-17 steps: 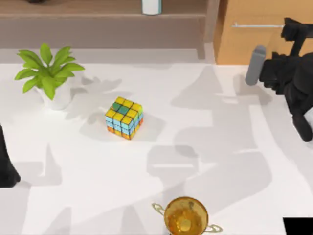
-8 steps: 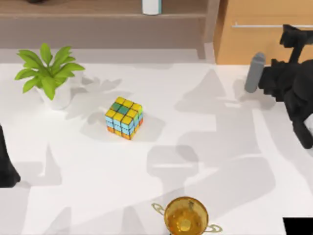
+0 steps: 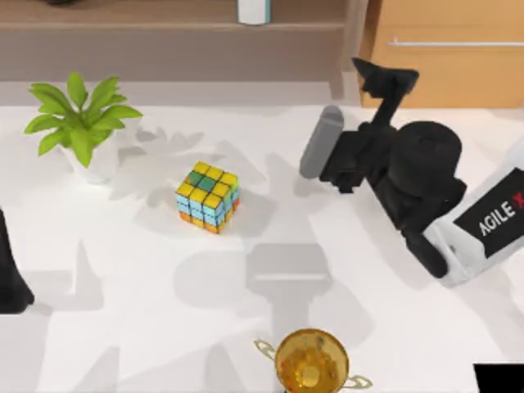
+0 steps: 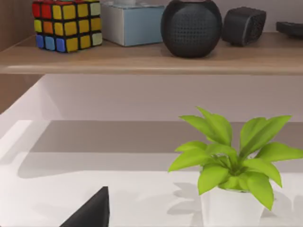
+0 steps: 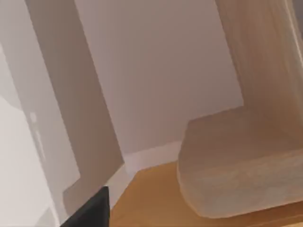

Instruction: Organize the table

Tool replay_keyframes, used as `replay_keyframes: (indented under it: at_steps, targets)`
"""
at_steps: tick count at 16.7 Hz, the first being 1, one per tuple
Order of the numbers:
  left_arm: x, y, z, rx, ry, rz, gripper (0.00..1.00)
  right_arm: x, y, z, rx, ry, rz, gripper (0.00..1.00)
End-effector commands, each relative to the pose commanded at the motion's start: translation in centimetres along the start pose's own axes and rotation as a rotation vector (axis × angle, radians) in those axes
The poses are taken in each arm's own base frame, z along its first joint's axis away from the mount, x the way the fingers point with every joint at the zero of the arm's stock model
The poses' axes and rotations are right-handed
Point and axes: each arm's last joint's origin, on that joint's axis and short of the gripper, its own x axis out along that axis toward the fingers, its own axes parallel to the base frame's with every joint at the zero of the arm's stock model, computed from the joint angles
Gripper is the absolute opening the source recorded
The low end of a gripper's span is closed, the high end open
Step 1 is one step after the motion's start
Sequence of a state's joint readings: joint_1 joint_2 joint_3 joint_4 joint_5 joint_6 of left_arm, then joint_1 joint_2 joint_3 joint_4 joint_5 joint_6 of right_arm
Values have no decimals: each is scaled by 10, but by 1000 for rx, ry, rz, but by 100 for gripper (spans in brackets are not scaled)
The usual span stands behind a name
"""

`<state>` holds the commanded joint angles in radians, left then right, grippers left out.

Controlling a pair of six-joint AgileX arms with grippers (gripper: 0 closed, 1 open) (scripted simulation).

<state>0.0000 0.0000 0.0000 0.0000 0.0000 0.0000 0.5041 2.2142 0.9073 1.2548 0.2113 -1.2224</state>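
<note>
Top view: right gripper (image 3: 383, 82) over table (image 3: 147, 278) rear edge, beside cabinet (image 3: 446, 70); jaw state unreadable. Left arm (image 3: 10, 274) parked at left edge. Cube (image 3: 208, 196) between plant (image 3: 80, 123) and right arm; trophy (image 3: 311, 360) front centre.

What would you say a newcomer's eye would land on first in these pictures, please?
Probably the right arm, black and bulky, reaching over the white table from the top view's right toward the middle. Next, the colourful puzzle cube left of centre, with the green potted plant at the far left. A golden trophy sits at the near edge, and the left wrist view shows a second cube on the wooden shelf.
</note>
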Motion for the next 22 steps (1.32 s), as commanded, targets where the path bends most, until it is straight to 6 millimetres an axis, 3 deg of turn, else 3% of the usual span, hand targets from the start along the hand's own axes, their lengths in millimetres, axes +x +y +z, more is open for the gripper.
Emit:
replay_keyframes:
  at_steps: [3, 6, 9, 14, 17, 22]
  targets:
    - [0, 0, 0, 0, 0, 0, 100, -3, 10, 52, 198, -76, 52, 100]
    - [0, 0, 0, 0, 0, 0, 100, 1, 10, 70, 393, -35, 52, 100]
    - [0, 0, 0, 0, 0, 0, 100, 21, -10, 90, 595, -14, -45, 100]
    - [0, 0, 0, 0, 0, 0, 100, 66, -55, 149, 1004, 9, -183, 100]
    - [0, 0, 0, 0, 0, 0, 100, 87, -76, 161, 1164, 84, -268, 100]
    - [0, 0, 0, 0, 0, 0, 100, 100, -79, 159, 1226, 153, -317, 100]
